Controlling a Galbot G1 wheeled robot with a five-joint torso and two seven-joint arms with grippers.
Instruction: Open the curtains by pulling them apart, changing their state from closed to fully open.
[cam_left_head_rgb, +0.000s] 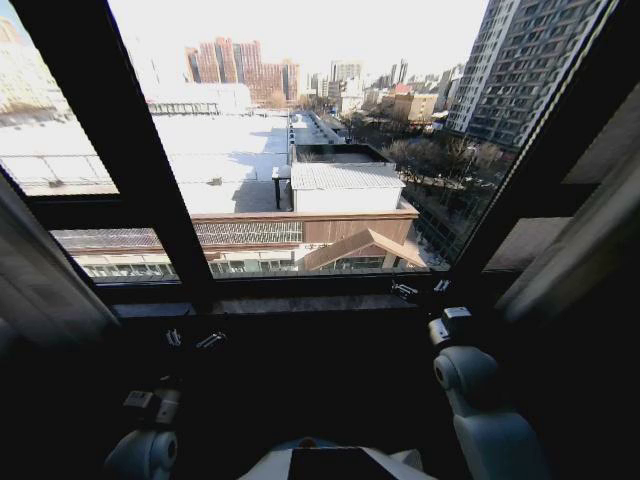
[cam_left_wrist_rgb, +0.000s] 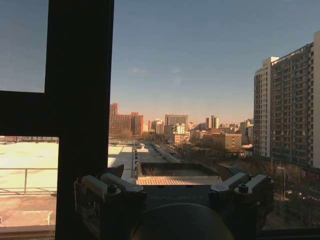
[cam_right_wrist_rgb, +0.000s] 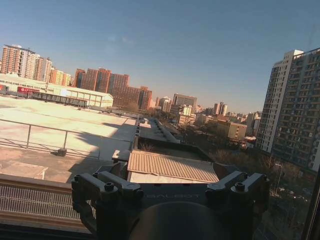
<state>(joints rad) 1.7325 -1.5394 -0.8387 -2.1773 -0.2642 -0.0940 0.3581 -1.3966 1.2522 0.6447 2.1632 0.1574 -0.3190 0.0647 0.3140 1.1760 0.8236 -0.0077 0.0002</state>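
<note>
Head view, nearest: both arms low in front of the torso, in shadow below the sill. Left arm (cam_left_head_rgb: 145, 450) at lower left, its gripper (cam_left_head_rgb: 190, 340) pointing at the window, just under the sill. Right arm (cam_left_head_rgb: 485, 420) at lower right, its gripper (cam_left_head_rgb: 420, 290) farther forward and higher, tips level with the sill (cam_left_head_rgb: 300, 303).

Left gripper (cam_left_wrist_rgb: 175, 187), left wrist view: the two fingers (cam_left_wrist_rgb: 112, 186) stand wide apart, nothing between them, only the window beyond. It faces the dark upright frame bar (cam_left_wrist_rgb: 80, 100).

Right gripper (cam_right_wrist_rgb: 172, 187), right wrist view: jaws likewise spread wide, holding nothing. Clear glass ahead; rooftops behind.

Curtains: drawn to the two sides. One panel (cam_left_head_rgb: 40, 270) is bunched at the left edge of the head view, slanting down beside the left arm. The other panel (cam_left_head_rgb: 580, 250) is bunched at the right edge, outside the right arm. Neither gripper touches either panel; both are well apart from the fabric. The middle of the window is uncovered.

Farther: dark frame (cam_left_head_rgb: 130, 150) with upright and cross bars. Through the glass, a flat pale roof (cam_left_head_rgb: 230, 150), a low building with a ribbed roof (cam_left_head_rgb: 345, 180), and a tall block (cam_left_head_rgb: 520, 70) on the right.
</note>
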